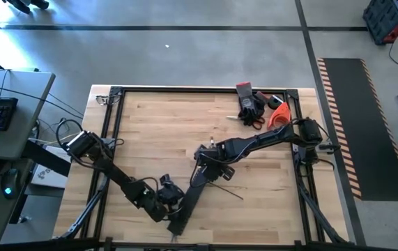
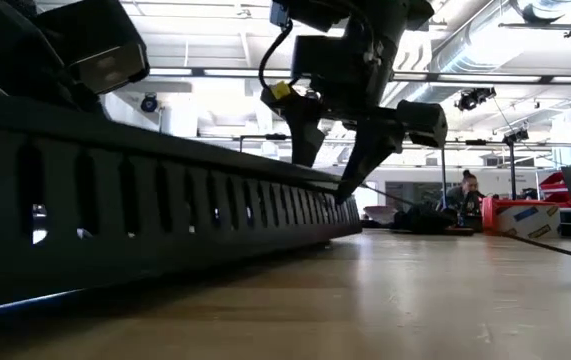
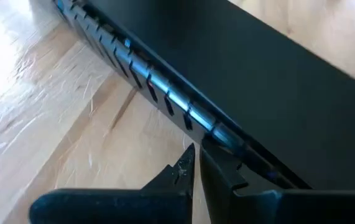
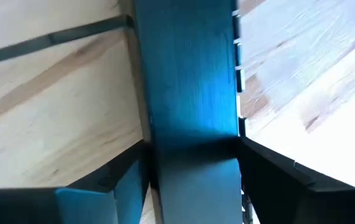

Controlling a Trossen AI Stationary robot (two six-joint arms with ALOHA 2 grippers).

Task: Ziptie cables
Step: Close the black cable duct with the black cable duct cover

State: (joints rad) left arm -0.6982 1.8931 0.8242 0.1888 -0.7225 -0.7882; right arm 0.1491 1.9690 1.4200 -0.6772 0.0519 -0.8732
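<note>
Because the right gripper (image 4: 193, 171) only straddles the slotted black bar (image 4: 186, 81) with part-open fingers while the left gripper (image 3: 197, 163), fingers shut and empty, rests against its edge, the bar may pivot onto the thin cables (image 1: 228, 189) lying beside it.

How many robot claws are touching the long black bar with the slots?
2. The left gripper is shut at the slotted black bar's near end, its tips against the bar's edge. The right gripper straddles the bar farther along, one finger on each side.

One slotted black bar (image 1: 188, 199), two arms (image 1: 115, 171)
</note>
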